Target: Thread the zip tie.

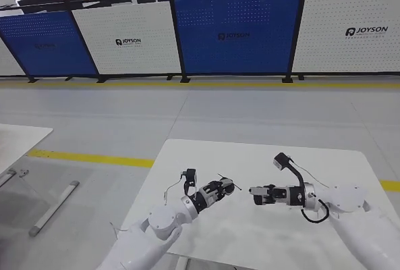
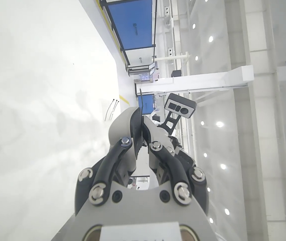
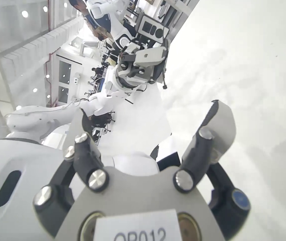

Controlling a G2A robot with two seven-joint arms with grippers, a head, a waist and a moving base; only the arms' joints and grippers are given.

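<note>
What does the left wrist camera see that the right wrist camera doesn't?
Left wrist view: a few spare zip ties lying on the white table, beyond the left hand, which is pinched shut on the zip tie.
Right wrist view: the right hand up close, its fingers spread wide open with nothing between them.
Both: the white table and the left hand holding the zip tie. From the right wrist, the left hand sits farther off, with the tie's head sticking out of it.

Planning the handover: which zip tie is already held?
The zip tie pinched in the shut left gripper; the spare ties lie loose on the table.
</note>
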